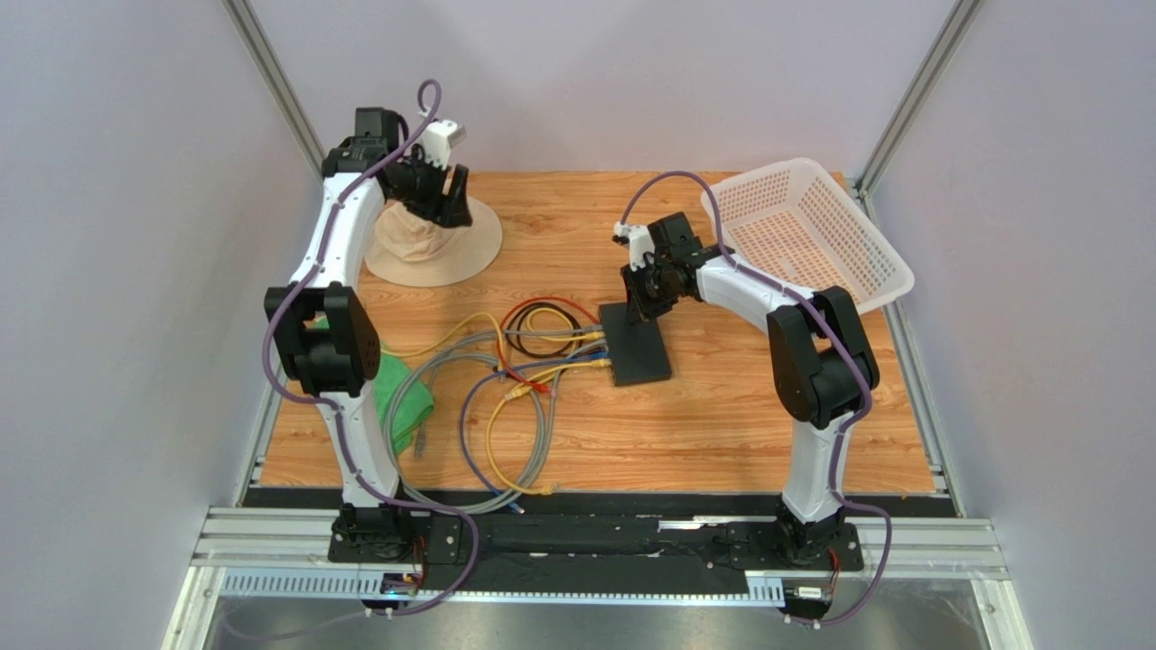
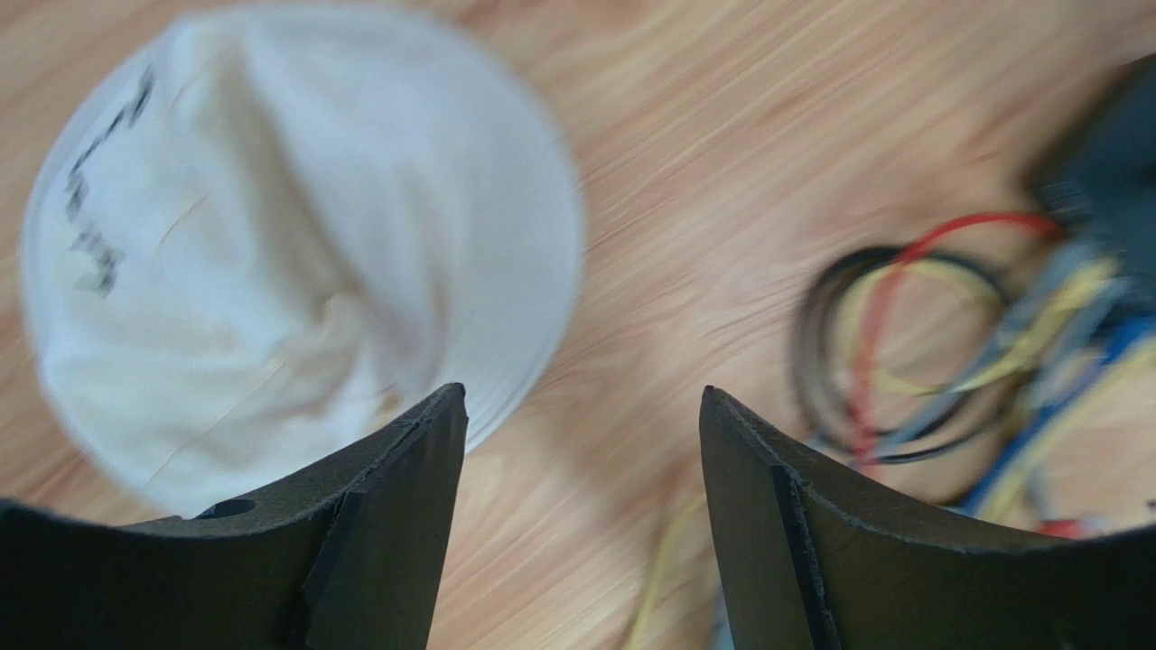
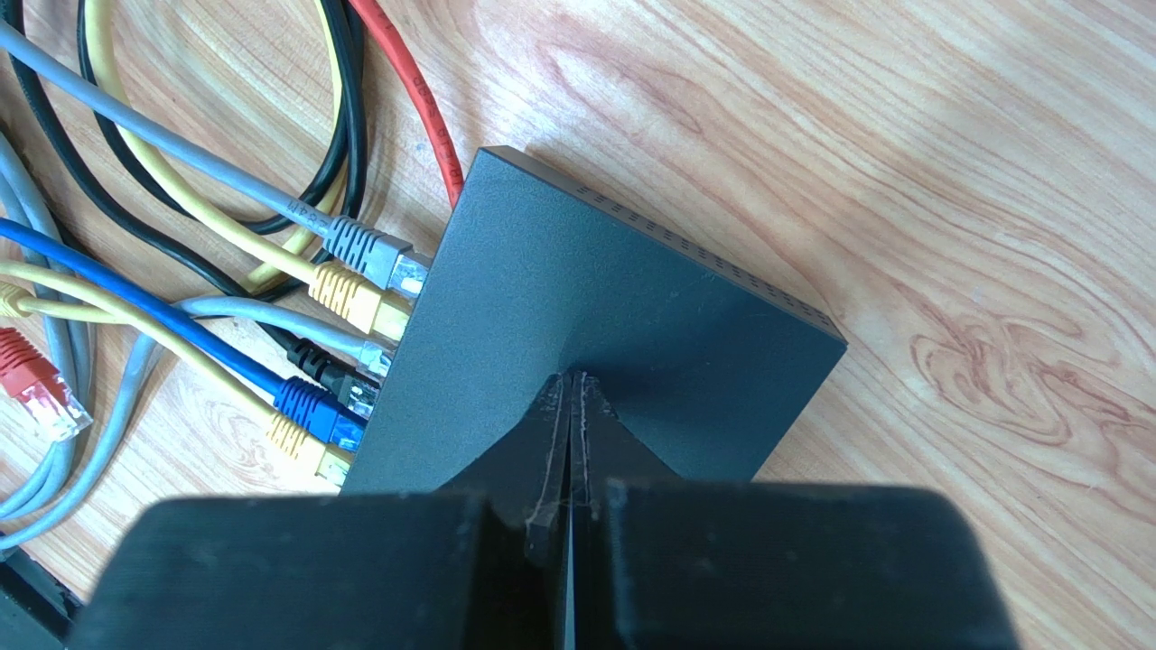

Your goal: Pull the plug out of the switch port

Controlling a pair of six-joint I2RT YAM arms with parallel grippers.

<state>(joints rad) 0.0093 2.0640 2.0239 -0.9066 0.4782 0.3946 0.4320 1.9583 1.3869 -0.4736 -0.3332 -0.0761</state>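
Wooden table [image 1: 760,434], planks running left to right; both arms bolted at its near edge.

Left arm [image 1: 346,257] reaches to the far left corner. Right arm [image 1: 814,359] bends inward toward mid-table.

White mesh basket [image 1: 889,278] sits at the far right, tilted, well apart from the cabling.

Cream fabric hat [image 1: 455,251] lies far left, partly under the left arm's wrist. Black lettering on its crown, blurred in the left wrist view.

Cable tangle [image 1: 516,393] spreads across the middle and near left: grey, yellow, black, red and blue loops. Green cloth [image 1: 407,393] lies near left, partly behind the left arm.

Switch [image 1: 635,345] lies flat near mid-table, just right of the tangle, with its port edge facing left.

Left gripper [image 2: 584,400] hangs above the hat's brim edge and bare wood, fingers spread wide with nothing between them.

Right gripper [image 3: 573,386] points down over the switch's top face, fingers pressed together and pinching nothing. The tips look to rest on the lid; contact is not certain.

Plugs [image 3: 356,298] seated along the switch's left edge, from far to near: grey, yellow, grey, black, blue, yellow. Red plug [image 3: 38,393] lies loose on the wood, apart from the switch, to its left.
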